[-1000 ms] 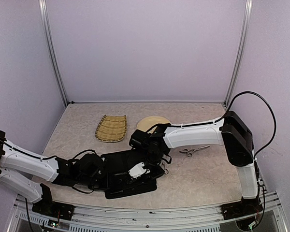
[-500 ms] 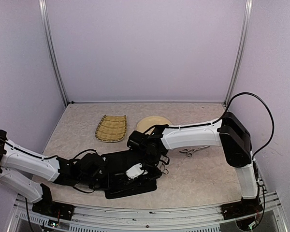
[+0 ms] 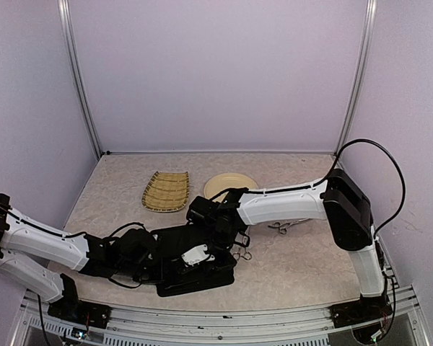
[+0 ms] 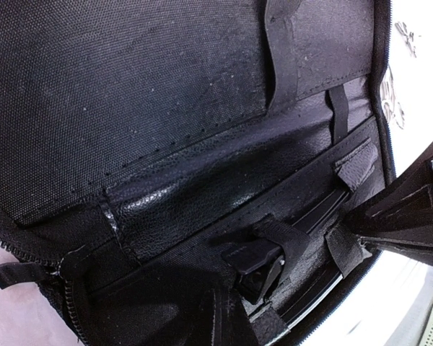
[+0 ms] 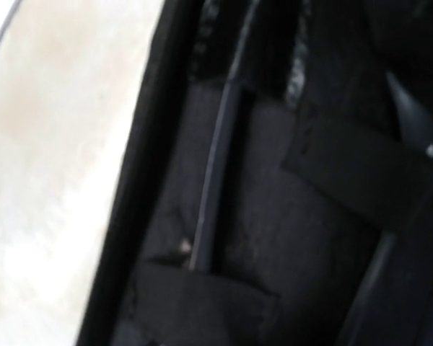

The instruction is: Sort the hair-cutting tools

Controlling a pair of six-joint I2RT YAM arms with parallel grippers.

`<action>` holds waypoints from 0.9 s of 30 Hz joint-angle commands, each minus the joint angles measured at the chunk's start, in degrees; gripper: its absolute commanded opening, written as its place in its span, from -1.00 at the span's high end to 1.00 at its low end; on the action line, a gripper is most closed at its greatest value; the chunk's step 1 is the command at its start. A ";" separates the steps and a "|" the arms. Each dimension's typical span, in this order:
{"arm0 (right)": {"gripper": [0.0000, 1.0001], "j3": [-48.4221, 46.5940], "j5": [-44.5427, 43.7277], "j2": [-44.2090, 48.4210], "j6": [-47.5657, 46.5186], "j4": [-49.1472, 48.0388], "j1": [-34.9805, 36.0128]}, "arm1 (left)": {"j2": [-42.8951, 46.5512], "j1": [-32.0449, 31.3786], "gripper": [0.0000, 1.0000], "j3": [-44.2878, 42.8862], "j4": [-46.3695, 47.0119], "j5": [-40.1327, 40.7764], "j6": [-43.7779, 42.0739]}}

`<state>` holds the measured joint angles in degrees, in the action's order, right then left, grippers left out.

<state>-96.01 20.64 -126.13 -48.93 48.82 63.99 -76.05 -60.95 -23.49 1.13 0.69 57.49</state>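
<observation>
The black zip case (image 3: 191, 263) lies open at the near middle of the table. My left gripper (image 3: 150, 254) rests on its left half, and its jaws are hidden. My right gripper (image 3: 204, 249) reaches down into the case's strap row; its black fingers (image 4: 400, 209) show in the left wrist view. A thin black clip (image 4: 263, 263) sits under an elastic strap, with another slim black clip (image 5: 215, 180) close under the right wrist. One silver scissors (image 3: 289, 225) lies on the table to the right. A second scissors (image 3: 240, 254) lies at the case's right edge.
A woven bamboo tray (image 3: 166, 191) and a round cream plate (image 3: 231, 184) stand behind the case. The booth walls and metal posts close in the back and sides. Cables run along both arms.
My right arm has shifted left and its gripper has moved further over the open case. The left arm and the scissors have hardly moved.
</observation>
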 commanded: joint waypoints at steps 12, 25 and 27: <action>0.80 0.50 6.65 -3.03 6.17 -8.15 1.82 | -1.95 -0.74 1.00 1.32 -6.52 -0.49 -1.05; 0.45 9.58 2.27 10.56 4.86 -6.97 -1.89 | 9.60 -0.83 1.00 -8.63 -18.31 8.04 -7.23; 0.44 10.99 2.11 12.55 4.82 -6.98 -2.61 | 10.79 -0.83 0.95 -9.51 -19.43 9.42 -7.31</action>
<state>-87.15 23.16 -119.50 -43.86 42.44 62.85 -67.92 -61.49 -30.06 -13.72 5.91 52.66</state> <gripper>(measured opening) 0.276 0.007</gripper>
